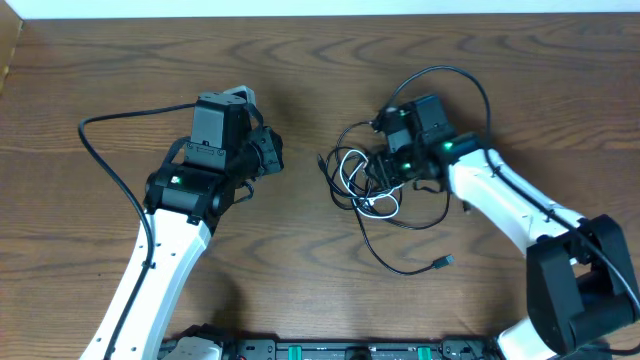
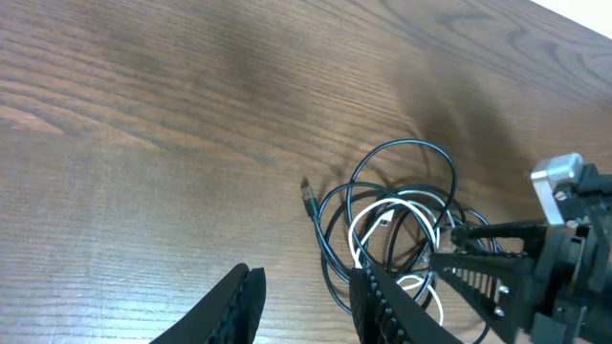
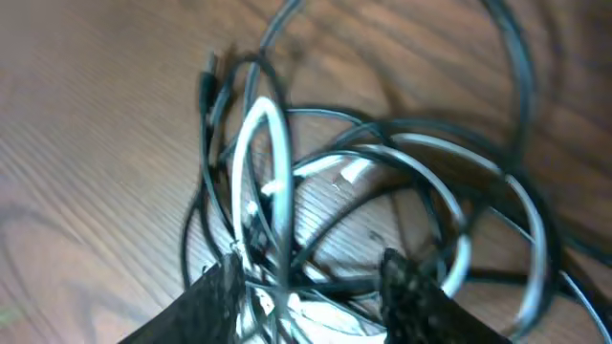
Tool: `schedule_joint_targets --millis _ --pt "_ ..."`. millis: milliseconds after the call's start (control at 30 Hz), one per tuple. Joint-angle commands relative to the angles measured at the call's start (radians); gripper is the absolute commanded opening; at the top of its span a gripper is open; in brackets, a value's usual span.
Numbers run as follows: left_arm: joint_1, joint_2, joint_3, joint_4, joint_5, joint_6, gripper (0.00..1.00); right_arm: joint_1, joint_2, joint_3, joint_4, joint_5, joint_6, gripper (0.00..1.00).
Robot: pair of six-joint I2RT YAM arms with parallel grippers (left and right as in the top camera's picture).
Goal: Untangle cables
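Right gripper point(image 3: 311, 275) astride tangled cables point(image 3: 382, 162); left gripper point(image 2: 304, 304) nearby, parted.

At the bottom of the frame we see our left gripper point(image 2: 306, 279) with its two dark fingers parted above the bare wooden table point(image 2: 143, 105). Right of centre lie the cables point(image 2: 402, 205), black loops wound about a white cord point(image 2: 366, 218), with one plug point(image 2: 308, 194) poking out leftward. From the right edge the right gripper point(image 2: 448, 250) reaches into the tangle, fingers slightly apart.
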Motion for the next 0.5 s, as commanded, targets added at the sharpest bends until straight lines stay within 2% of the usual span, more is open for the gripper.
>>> schedule_joint_targets --millis 0,33,133,233,333,400,433,467 --pt "0.002 0.006 0.008 -0.004 -0.010 0.002 0.35 -0.064 0.005 0.011 -0.043 -0.185 -0.181 0.50" --pt "0.002 0.006 0.008 -0.004 -0.010 0.001 0.35 -0.079 0.005 0.011 -0.072 -0.215 -0.241 0.53" --pt "0.002 0.006 0.008 -0.004 -0.010 0.001 0.35 -0.075 0.007 0.000 -0.184 -0.190 -0.431 0.53" --pt "0.002 0.006 0.008 -0.005 -0.010 0.001 0.35 -0.043 0.022 -0.031 -0.133 -0.061 -0.435 0.51" --pt "0.002 0.006 0.008 -0.007 -0.010 0.001 0.35 -0.039 0.072 -0.047 -0.046 -0.012 -0.433 0.47" --pt "0.002 0.006 0.008 -0.006 -0.010 0.001 0.35 -0.033 0.108 -0.047 -0.008 -0.019 -0.429 0.35" --pt "0.002 0.006 0.008 -0.006 -0.010 0.001 0.35 -0.031 0.112 -0.046 0.015 -0.019 -0.399 0.12" --pt "0.002 0.006 0.008 -0.006 -0.010 0.001 0.35 -0.031 0.102 -0.042 0.024 -0.019 -0.367 0.01"
